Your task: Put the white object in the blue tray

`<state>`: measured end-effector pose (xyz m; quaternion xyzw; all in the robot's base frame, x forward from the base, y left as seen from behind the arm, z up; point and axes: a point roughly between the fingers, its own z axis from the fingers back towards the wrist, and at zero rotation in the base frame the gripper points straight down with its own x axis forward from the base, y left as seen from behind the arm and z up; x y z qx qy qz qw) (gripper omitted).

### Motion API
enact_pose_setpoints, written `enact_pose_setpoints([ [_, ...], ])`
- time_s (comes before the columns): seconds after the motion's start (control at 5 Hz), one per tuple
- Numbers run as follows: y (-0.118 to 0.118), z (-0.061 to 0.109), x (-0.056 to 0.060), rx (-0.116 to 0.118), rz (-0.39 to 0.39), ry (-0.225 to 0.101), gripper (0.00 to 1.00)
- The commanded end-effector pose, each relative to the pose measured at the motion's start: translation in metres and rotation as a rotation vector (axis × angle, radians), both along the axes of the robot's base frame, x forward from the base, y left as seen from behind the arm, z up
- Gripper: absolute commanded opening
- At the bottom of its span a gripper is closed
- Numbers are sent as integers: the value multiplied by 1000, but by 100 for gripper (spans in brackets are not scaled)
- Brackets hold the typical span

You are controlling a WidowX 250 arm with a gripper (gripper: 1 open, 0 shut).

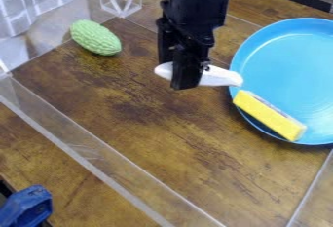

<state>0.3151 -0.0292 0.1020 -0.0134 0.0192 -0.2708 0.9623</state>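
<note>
The white object point(216, 76) lies across the wooden table just left of the blue tray point(289, 63), its rounded end poking out left of my fingers and its tapered end reaching toward the tray rim. My black gripper point(188, 75) points straight down over its middle and is shut on it. The fingers hide the middle of the piece. The blue tray is a wide round plate with a raised rim at the right of the view.
A yellow sponge block point(270, 114) rests on the tray's near rim. A green bumpy oval toy point(95, 37) lies at the back left. Clear acrylic walls point(78, 138) border the table along the left and front. A blue thing point(23, 208) sits at the bottom left corner.
</note>
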Motion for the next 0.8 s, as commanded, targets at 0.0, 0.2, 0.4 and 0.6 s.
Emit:
enact_pose_setpoints([
  [0.0,5,21,2,-15,6,-87,0],
  [0.2,6,22,4,-19,-7,-94,0],
  [0.4,6,24,3,-26,-12,-99,0],
  [0.6,6,25,3,-34,-19,-106,0],
])
